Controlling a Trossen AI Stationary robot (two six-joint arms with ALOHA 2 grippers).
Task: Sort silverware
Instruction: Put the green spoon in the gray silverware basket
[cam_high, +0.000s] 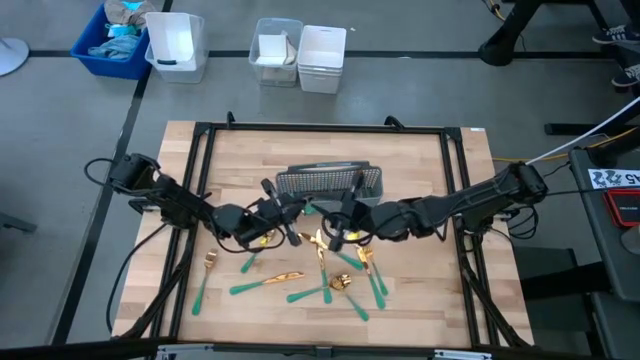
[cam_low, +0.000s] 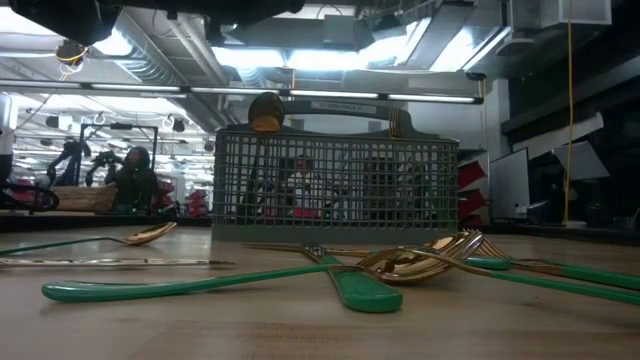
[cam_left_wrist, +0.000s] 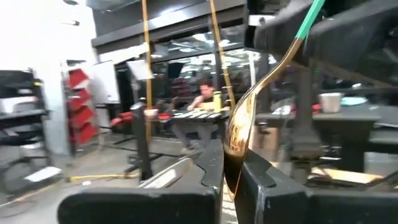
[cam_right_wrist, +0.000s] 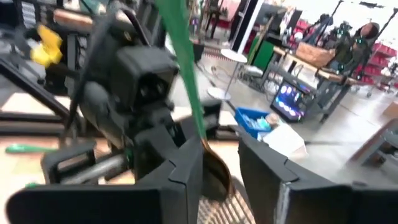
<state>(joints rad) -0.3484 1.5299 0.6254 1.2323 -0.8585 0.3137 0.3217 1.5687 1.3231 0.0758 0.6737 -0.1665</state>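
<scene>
A spoon with a gold bowl (cam_left_wrist: 239, 134) and a teal-green handle (cam_left_wrist: 309, 18) is held above the table, just in front of the grey mesh caddy (cam_high: 330, 182). My left gripper (cam_high: 292, 226) is shut on it. My right gripper (cam_high: 336, 234) faces the left one at close range. Its fingers stand apart, and a green handle (cam_right_wrist: 186, 81) with a gold end (cam_right_wrist: 214, 174) passes between them. Several more pieces of silverware (cam_high: 300, 282) lie flat on the wooden table near its front edge. Two gold heads stick up out of the caddy (cam_low: 335, 185). My left gripper pinches the spoon's gold bowl (cam_left_wrist: 236, 155) between its two fingers. The spoon slants up and away from the fingers, its green handle end toward my right gripper, and it is clear of the table. My right gripper: whether its fingers (cam_right_wrist: 183, 177) touch the green-handled piece between them, I cannot tell.
A black frame (cam_high: 200, 150) runs around the table top. On the floor beyond the far edge stand a blue bin (cam_high: 110, 40) and white bins (cam_high: 178, 45) (cam_high: 300, 55). Bare wood (cam_high: 250, 150) lies left and right of the caddy.
</scene>
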